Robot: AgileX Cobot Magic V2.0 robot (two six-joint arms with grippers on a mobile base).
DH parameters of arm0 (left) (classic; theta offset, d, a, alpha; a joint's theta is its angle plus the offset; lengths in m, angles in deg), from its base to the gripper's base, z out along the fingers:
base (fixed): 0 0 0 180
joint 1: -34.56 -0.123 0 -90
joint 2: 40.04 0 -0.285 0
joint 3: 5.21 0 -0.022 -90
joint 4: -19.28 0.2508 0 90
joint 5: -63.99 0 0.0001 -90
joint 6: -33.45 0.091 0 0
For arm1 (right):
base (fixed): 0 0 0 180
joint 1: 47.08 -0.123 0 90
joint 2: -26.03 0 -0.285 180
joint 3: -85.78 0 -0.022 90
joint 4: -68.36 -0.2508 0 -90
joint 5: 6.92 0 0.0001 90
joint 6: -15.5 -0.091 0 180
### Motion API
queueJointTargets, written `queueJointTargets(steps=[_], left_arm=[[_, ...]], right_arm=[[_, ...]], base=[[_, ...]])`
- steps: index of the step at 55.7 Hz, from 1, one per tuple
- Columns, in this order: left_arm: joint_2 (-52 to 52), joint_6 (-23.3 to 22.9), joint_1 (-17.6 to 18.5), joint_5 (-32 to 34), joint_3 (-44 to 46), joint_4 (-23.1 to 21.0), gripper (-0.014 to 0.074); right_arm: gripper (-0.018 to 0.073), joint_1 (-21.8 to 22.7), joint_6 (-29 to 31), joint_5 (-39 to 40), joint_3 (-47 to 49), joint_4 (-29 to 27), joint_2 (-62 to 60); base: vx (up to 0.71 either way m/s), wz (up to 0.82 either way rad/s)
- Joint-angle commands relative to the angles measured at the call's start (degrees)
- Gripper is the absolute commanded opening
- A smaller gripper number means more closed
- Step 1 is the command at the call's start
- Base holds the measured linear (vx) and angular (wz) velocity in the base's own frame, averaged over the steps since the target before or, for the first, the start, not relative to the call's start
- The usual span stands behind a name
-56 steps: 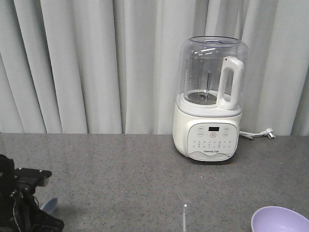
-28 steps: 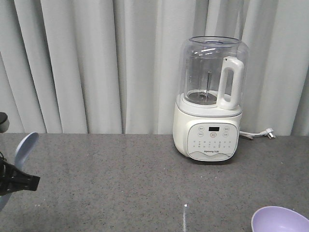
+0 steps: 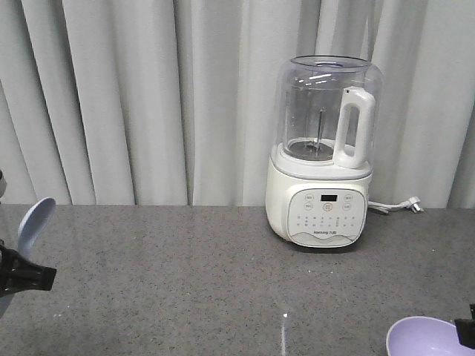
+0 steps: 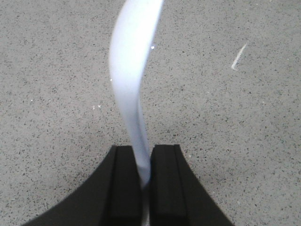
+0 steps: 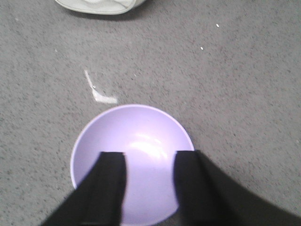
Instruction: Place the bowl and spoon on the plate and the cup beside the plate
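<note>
Blender (image 3: 323,156), exterior front-facing view: cream base, clear jug and white handle, stood at the back of the grey speckled surface (image 3: 185,282) before a pale pleated curtain (image 3: 133,96). Its plug (image 3: 410,202) is laid on the surface to its right. The spoon (image 3: 35,222), pale blue, is seen raised at the left edge with the scoop uppermost, gripped partway up the handle by the left end effector (image 3: 22,278). The bowl (image 3: 427,337), lavender, is rested on the surface and cut off by the lower right corner. A small black part of the right end effector (image 3: 467,334) is seen at its right rim.

Left wrist view: the spoon handle is pinched between two black fingers (image 4: 124,183), the jaws drawn narrow onto it. The scoop is blurred and cropped by the top edge. A white scratch (image 4: 239,56) is noted on the surface beyond.

Right wrist view: the fingers (image 5: 110,188) are set well apart with nothing clamped and are placed over the near half of the bowl, whose glossy inside is seen through the gap. Contact with the bowl cannot be told. A white scuff (image 5: 101,94) is marked just beyond the far rim, and the blender base is seen at the top edge.
</note>
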Motion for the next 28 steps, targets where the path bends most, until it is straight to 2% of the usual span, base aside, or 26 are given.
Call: queueJointTargets(steps=[1,7,12,19,28], left_arm=[[1.53,-0.07,0.09,3.11,1.39,-0.55,-0.0006],[1.53,-0.07,0.09,3.11,1.39,-0.55,-0.0006],[1.53,-0.02,0.09,3.11,1.39,-0.56,-0.0006],[1.53,0.80,0.09,3.11,1.39,-0.56,-0.0006],[1.53,0.88,0.09,3.02,1.39,-0.56,-0.0006]], right_arm=[[0.0491,0.15,-0.07,0.68,2.06,2.69,-0.58],[0.0531,0.15,-0.66,-2.67,2.06,5.85,-0.58],[0.0512,0.15,-2.45,-5.42,2.06,10.50,-0.58],[0.0471,0.15,-8.33,-9.69,2.06,17.15,0.49],[0.0456,0.15,-8.38,-9.62,2.06,15.65,4.18]], base=[[0.00,0.00],[0.00,0.00],[0.00,0.00],[0.00,0.00],[0.00,0.00]])
